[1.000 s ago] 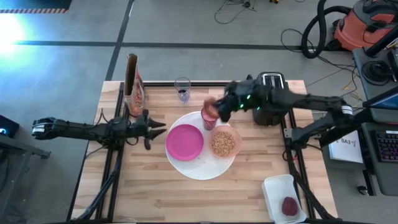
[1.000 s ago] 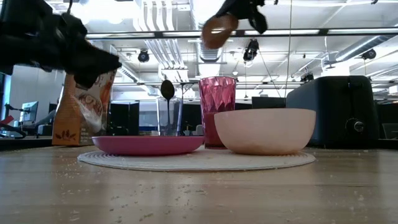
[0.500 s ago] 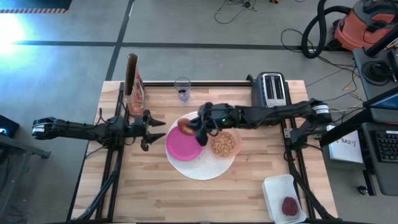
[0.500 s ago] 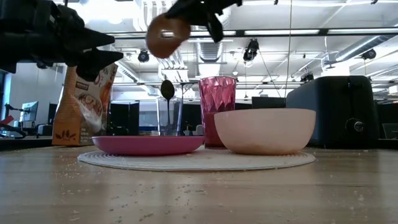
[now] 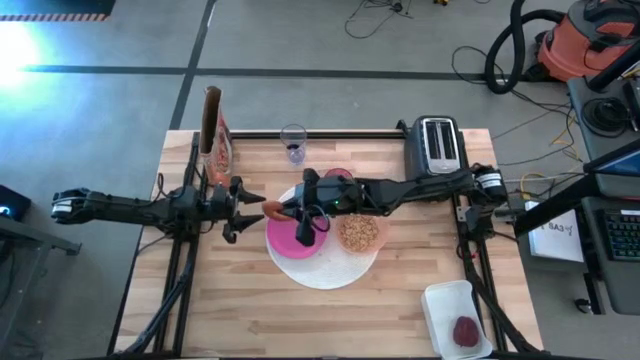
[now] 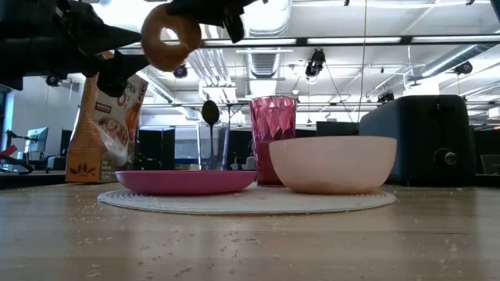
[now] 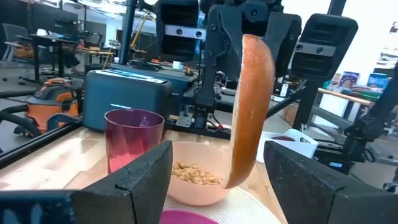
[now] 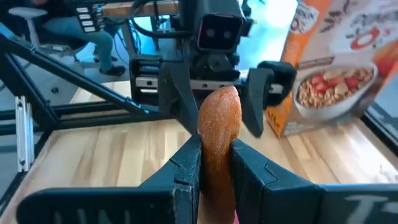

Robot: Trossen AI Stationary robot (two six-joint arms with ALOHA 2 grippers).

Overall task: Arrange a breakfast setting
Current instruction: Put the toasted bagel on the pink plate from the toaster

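The round toasted bread [image 6: 170,35], a ring with a hole, hangs high above the table's left-centre, and my right gripper [image 5: 288,210] is shut on it. Edge-on, the bread [image 7: 252,106] stands just ahead of my open left gripper [image 5: 248,212], whose fingers [image 8: 255,102] flank it without touching. Below lie the magenta plate [image 5: 290,240] and the translucent pink bowl [image 5: 360,232], holding cereal, both on the big white round disc [image 5: 325,272]. The pink tumbler [image 6: 273,136] stands on the disc behind them. A small dark-red fruit [image 5: 466,330] lies in a white tray. My right gripper pinches the bread's two flat faces [image 8: 217,155] between its two fingers, on the part of the ring nearest the table's right. The fingers reach in roughly level from the table's right. The bread stands on edge, lifted clear above the plate's left rim.
A cereal box [image 5: 213,135] stands at the far left. A clear glass with a black spoon [image 5: 293,145] is at the far edge, and a dark toaster [image 5: 437,145] at the far right. The white tray [image 5: 455,318] sits at the near right corner. Bare wood lies in front.
My right gripper has carried the bread from above the tumbler toward the table's left, over the plate, up to my left gripper, sinking a little and rolling, so the ring now faces the table's near edge. My left gripper has opened and tipped slightly up.
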